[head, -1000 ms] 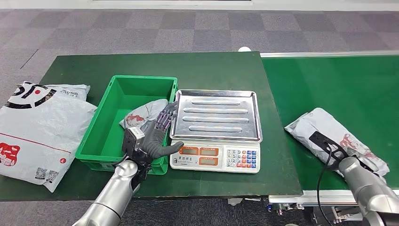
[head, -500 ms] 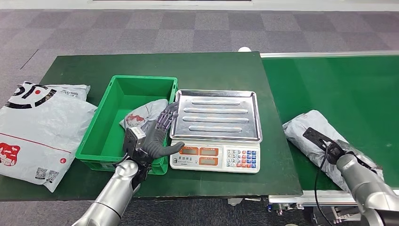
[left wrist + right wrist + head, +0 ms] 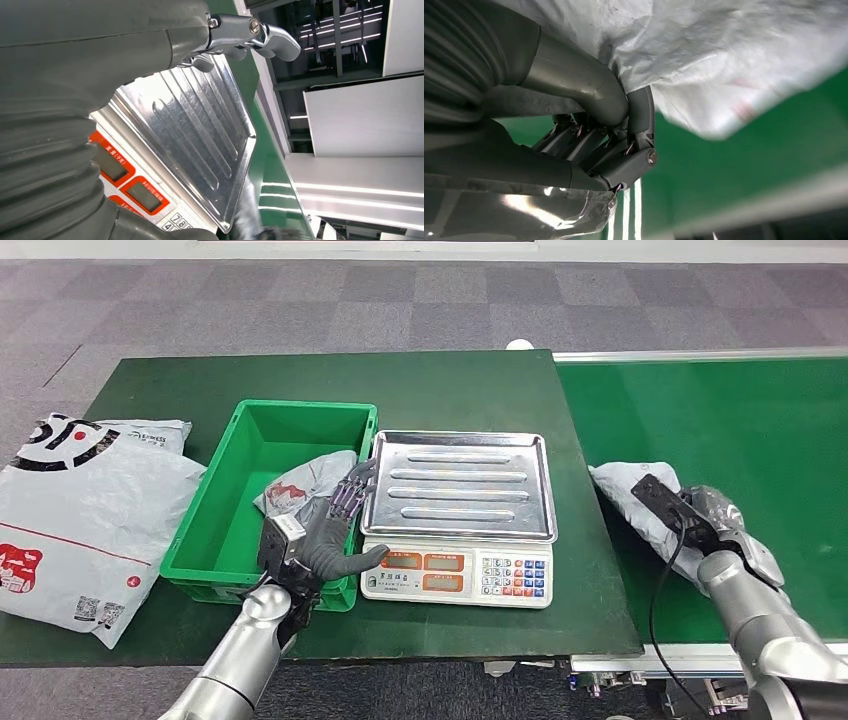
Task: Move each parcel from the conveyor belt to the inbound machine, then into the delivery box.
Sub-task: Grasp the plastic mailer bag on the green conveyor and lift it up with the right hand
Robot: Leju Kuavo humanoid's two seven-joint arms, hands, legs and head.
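While the right hand grips the parcel, the left hand hovers, fingers spread.

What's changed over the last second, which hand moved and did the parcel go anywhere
The right hand, gripping the grey parcel, has lifted it off the conveyor belt. The left hand stays at the green box, fingers apart. The scale's tray remains bare.

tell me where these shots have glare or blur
Head view: sharp and evenly lit, with soft reflections on the steel scale tray. Left wrist view: bright glare streaks on that tray, ceiling lights blown out. Right wrist view: the grey parcel and green belt are blurred.
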